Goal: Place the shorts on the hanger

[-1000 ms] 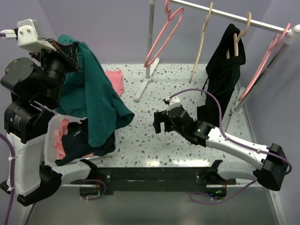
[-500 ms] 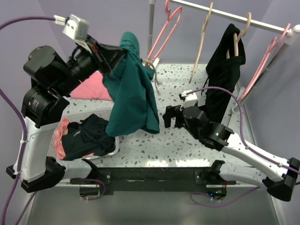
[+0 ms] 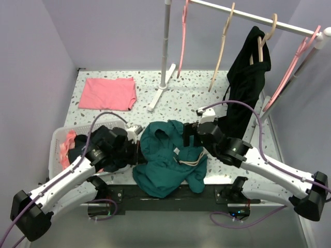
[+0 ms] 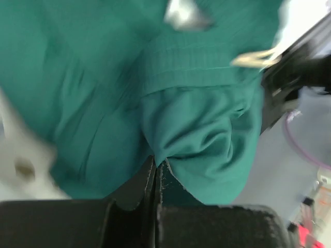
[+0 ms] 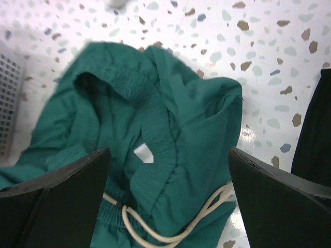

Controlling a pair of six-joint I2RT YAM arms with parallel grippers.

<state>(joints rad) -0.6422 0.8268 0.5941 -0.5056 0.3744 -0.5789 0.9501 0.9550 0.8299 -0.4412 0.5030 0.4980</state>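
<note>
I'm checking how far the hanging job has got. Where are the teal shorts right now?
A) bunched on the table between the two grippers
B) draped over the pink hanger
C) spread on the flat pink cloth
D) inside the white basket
A: the shorts lie crumpled on the table near its front edge. The left gripper is shut on their fabric, the right gripper is open above them, and the hanger hangs bare.
</note>
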